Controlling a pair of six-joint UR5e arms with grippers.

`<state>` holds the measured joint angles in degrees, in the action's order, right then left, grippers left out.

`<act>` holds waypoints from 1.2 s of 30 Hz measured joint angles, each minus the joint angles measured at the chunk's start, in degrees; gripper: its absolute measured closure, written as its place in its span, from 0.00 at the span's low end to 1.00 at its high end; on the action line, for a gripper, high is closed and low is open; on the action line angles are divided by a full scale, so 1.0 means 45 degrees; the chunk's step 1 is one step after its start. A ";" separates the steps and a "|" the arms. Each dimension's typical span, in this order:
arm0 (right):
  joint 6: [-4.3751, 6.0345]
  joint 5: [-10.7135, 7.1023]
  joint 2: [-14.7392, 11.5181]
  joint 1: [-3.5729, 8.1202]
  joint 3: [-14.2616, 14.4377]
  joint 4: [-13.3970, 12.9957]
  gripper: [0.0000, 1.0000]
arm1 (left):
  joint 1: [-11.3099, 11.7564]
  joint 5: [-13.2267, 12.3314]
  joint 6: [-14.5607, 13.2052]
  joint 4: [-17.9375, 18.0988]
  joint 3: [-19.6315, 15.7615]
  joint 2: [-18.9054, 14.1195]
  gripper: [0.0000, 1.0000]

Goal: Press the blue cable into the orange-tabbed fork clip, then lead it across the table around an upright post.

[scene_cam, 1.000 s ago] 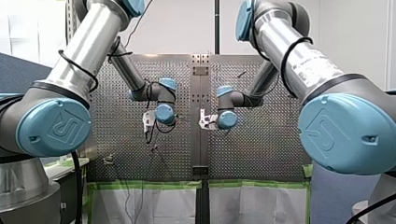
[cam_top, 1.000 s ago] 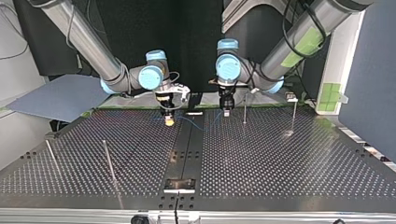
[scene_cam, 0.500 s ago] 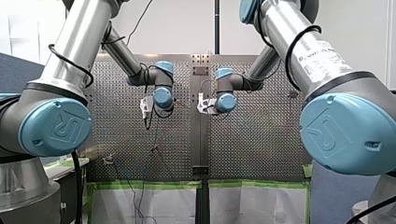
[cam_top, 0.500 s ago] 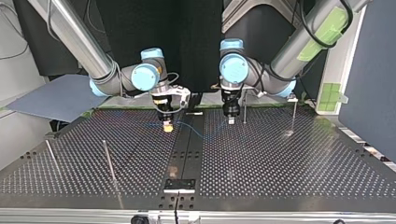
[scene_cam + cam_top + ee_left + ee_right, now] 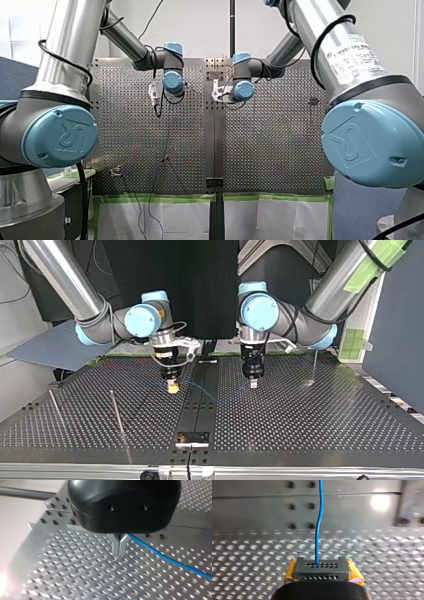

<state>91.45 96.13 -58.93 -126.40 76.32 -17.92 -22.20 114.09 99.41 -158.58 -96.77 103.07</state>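
The blue cable (image 5: 207, 395) sags in a shallow arc between my two grippers above the perforated table (image 5: 310, 420). My right gripper (image 5: 172, 388), with yellow pads, is shut on the blue cable. In the right wrist view the cable (image 5: 319, 525) leaves the black holed block between its pads (image 5: 354, 573) and runs straight ahead. My left gripper (image 5: 254, 385) has its metal fingers (image 5: 119, 548) shut together. The cable (image 5: 170, 560) comes out from behind them and trails off sideways. No orange-tabbed clip can be made out.
Thin upright posts stand at the top view's left (image 5: 116, 412) and far left (image 5: 54, 407), and another at the back right (image 5: 315, 365). A black bracket (image 5: 192, 438) sits on the centre seam by the near edge. A grey-blue panel (image 5: 60, 345) lies off the table's left.
Both arms have moved away from the table's arm-side edge toward the top view's camera, carrying the cable along. The post near my left gripper is now hidden behind it.
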 joint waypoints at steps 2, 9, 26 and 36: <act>-0.0009 0.0004 -0.0194 0.0000 -0.0051 0.0074 1.00 | -0.0021 -0.0158 -0.0095 -0.0020 0.0026 -0.0213 1.00; -0.0025 0.0008 -0.0926 -0.0001 -0.0241 0.0271 1.00 | -0.0073 -0.0656 -0.0185 -0.0345 0.0437 -0.0921 1.00; 0.0106 0.0625 -0.2789 0.0407 -0.0810 0.1306 1.00 | -0.0090 -0.1501 0.0186 -0.1774 0.2286 -0.0780 1.00; 0.0013 0.1730 -0.3237 0.0929 -0.0800 0.2269 1.00 | -0.0307 -0.1880 0.0194 -0.2476 0.3299 -0.0399 1.00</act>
<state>91.51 103.91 -73.50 -122.21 72.71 -7.71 -23.58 105.63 100.28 -169.72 -81.93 101.27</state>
